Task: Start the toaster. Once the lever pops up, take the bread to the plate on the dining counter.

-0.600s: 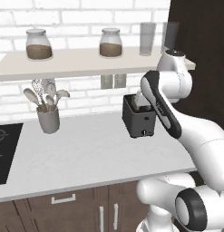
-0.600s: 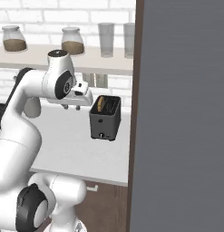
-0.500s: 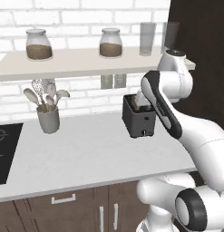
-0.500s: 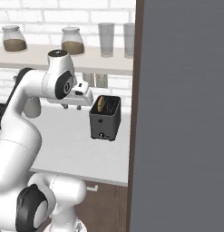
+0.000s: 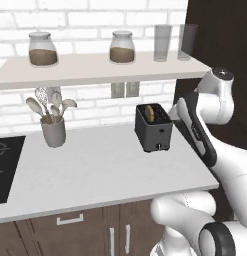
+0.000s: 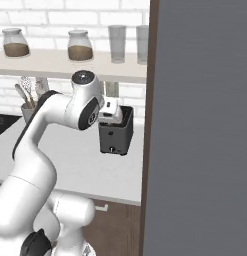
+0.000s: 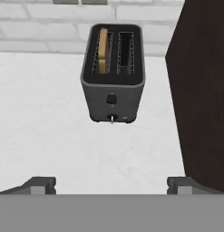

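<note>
Small boxy dark grey-black toaster (image 5: 154, 128) standing on pale grey speckled worktop (image 5: 95, 170), near its right end, close to white brick wall (image 5: 95, 20) and just left of tall dark brown panel (image 7: 204, 90). Narrow face with small dark lever and pale knob low down, turned toward the camera in hand view.

Tan-brown slice of bread (image 7: 102, 50) sitting upright in left slot as hand view shows it; top edge showing at the slot mouth. Other slot empty. Lever position relative to its travel too small to read with certainty; looks not yet pressed, as a judgement only.

Two-finger gripper (image 7: 111, 186) hovering above and in front of toaster, well apart from it, fingers spread wide, holding nothing. Dark fingertips (image 7: 41, 185) at lower edge of hand view, straddling empty worktop.

Elsewhere: grey utensil crock (image 5: 53, 131) with spoons, black cooktop (image 5: 5, 165) at far left, two lidded jars (image 5: 42, 49) and two glasses (image 5: 162, 42) on shelf above.

Progress, judged: early. Toaster apparently still to be started; then waiting for pop-up, pulling bread, carrying to plate on dining counter, all left to do
</note>
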Tool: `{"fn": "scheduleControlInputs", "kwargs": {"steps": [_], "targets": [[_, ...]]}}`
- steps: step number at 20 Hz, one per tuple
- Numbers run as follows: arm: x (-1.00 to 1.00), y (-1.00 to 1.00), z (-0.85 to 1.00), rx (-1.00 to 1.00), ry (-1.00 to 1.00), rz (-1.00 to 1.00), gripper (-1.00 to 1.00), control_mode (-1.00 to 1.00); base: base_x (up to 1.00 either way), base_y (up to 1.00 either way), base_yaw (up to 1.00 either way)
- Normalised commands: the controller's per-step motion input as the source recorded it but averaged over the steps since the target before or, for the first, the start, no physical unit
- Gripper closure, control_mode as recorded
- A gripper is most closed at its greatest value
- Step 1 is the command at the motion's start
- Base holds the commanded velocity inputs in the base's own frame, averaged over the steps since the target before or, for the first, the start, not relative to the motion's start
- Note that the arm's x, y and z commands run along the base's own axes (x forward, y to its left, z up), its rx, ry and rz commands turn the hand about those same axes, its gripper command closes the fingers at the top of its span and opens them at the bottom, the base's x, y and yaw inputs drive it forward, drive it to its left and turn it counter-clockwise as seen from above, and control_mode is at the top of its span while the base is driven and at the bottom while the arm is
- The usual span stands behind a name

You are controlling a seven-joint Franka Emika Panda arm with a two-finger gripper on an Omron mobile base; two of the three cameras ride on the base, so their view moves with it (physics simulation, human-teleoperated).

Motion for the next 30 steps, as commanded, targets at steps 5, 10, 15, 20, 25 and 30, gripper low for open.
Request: {"fn": "scheduleControlInputs", "kwargs": {"steps": [5,10,15,20,25,30], "targets": [[0.06,-0.14,-0.49,0.0,-0.21,0.0,-1.0,-1.0,0.0,0.0,0.0],[0.42,0.0,-0.4,0.0,-0.03,0.0,1.0,-1.0,0.0,0.0,0.0],[0.56,0.0,-0.25,0.0,0.0,0.0,1.0,-1.0,0.0,0.0,0.0],[0.62,0.0,-0.14,0.0,0.03,0.0,1.0,-1.0,0.0,0.0,0.0],[0.56,0.04,-0.12,0.0,0.03,-0.02,1.0,-1.0,0.0,0.0,0.0],[0.39,0.07,-0.17,0.0,0.01,-0.02,1.0,-1.0,0.0,0.0,0.0]]}}
